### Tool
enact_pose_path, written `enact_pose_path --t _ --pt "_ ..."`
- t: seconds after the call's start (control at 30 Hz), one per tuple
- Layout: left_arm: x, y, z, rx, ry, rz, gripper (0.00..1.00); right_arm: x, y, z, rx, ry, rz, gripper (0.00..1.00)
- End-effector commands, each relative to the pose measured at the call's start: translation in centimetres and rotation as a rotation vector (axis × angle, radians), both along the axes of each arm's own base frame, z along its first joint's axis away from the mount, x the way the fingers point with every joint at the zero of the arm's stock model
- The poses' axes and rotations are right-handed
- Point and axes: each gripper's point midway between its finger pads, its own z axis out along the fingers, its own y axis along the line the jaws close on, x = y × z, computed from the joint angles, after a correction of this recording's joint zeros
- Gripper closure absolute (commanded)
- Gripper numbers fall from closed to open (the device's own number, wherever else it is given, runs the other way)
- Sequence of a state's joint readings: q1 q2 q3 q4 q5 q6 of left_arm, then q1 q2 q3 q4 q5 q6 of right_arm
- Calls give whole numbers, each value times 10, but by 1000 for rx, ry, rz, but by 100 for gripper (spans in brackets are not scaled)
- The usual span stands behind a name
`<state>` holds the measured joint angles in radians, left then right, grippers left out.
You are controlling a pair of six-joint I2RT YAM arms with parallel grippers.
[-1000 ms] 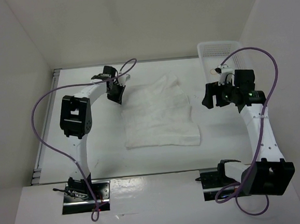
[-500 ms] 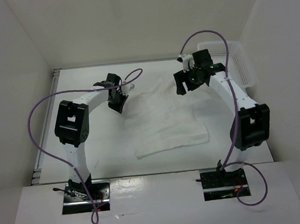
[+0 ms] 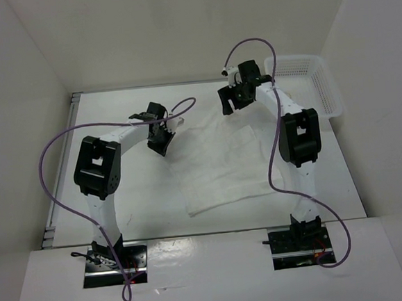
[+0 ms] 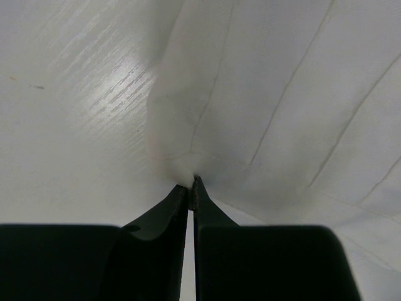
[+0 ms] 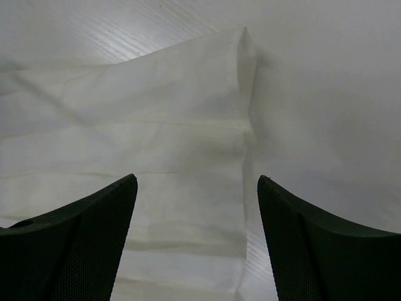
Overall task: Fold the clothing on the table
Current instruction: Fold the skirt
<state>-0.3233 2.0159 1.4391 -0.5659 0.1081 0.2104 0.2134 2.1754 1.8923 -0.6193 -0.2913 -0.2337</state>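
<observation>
— How is the left gripper [image 4: 191, 184] set?
— Its jaws are pinched together on the clothing [image 3: 219, 164], at its far left corner, where the fabric is puckered.
— And the right gripper [image 5: 195, 183]?
— Its jaws are held wide apart above the far right corner; nothing is gripped.
— Where is the clothing laid?
— It is spread, wrinkled, on the middle of the table [image 3: 147, 214], between the arms. A basket [image 3: 315, 79] is seen at the far right.
</observation>
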Motion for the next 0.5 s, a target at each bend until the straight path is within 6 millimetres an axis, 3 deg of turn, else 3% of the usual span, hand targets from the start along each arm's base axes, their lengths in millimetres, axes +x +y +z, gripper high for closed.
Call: enact_pose_path --t 0.0,0.2,0.47 --pt "-2 2 14 -2 -30 -13 89 29 6 15 18 -90 13 18" --pt "-2 0 18 -14 -36 -17 89 36 17 6 47 -79 22 18" --pt "-9 -10 15 -9 -30 -55 89 55 18 -27 31 -50 2 18"
